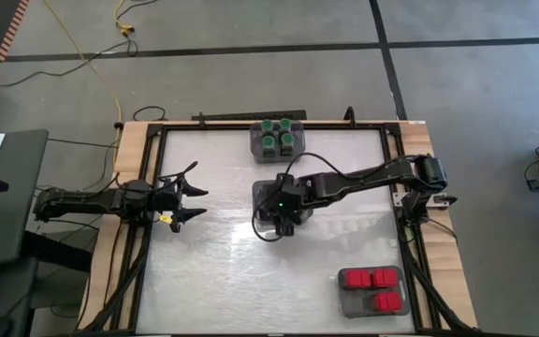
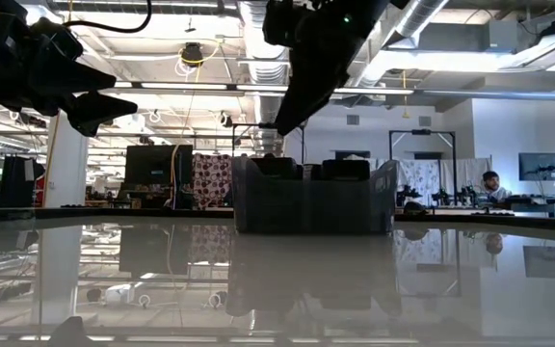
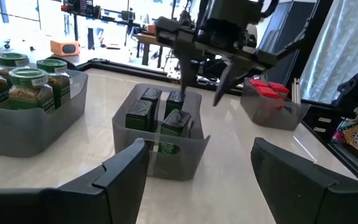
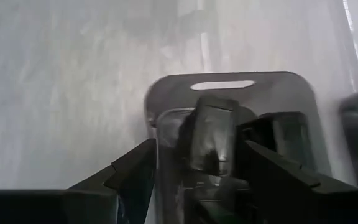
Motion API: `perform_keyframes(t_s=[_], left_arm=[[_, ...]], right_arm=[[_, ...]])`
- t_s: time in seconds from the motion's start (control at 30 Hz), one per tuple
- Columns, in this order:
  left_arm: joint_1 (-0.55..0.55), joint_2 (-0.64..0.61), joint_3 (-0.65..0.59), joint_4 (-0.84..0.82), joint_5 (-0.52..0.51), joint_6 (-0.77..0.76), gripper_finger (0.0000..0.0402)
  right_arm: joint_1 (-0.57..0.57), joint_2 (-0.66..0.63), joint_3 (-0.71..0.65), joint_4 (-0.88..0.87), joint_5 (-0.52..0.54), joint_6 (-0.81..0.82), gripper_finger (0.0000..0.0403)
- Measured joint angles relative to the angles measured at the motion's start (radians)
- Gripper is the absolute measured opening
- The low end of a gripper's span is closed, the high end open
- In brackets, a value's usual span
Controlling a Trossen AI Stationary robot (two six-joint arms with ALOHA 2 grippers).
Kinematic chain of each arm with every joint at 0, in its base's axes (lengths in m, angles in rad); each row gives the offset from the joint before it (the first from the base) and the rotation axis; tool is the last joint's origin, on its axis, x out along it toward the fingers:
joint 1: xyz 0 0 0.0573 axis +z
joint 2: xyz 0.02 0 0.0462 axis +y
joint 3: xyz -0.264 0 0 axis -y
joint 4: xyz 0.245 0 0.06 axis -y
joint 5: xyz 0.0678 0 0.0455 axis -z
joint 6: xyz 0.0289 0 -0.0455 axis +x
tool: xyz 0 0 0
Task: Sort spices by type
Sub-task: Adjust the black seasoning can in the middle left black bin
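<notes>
On the tabletop (image 1: 204, 281), the centre bin (image 3: 157, 158) holds the black jars (image 3: 176, 123) directly below the right tool (image 3: 205, 79), which hangs over them with fingers spread and empty, while the left tool (image 1: 197, 203) waits wide apart near the left edge.

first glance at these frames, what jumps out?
The right gripper, jaws open, hangs over the middle bin of black-topped jars at table centre. Green-capped jars fill a bin at the far edge; red-capped jars sit in a bin near the right front corner. The left gripper waits open at left.
</notes>
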Motion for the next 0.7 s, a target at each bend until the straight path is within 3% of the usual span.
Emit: perform_keyframes(t_s=[0.7], left_arm=[[0.0, 0.004, 0.0, 0.0, 0.0, 0.0, 0.027]], right_arm=[[-0.013, 0.08, 0.001, 0.008, 0.031, 0.0, 0.0265]])
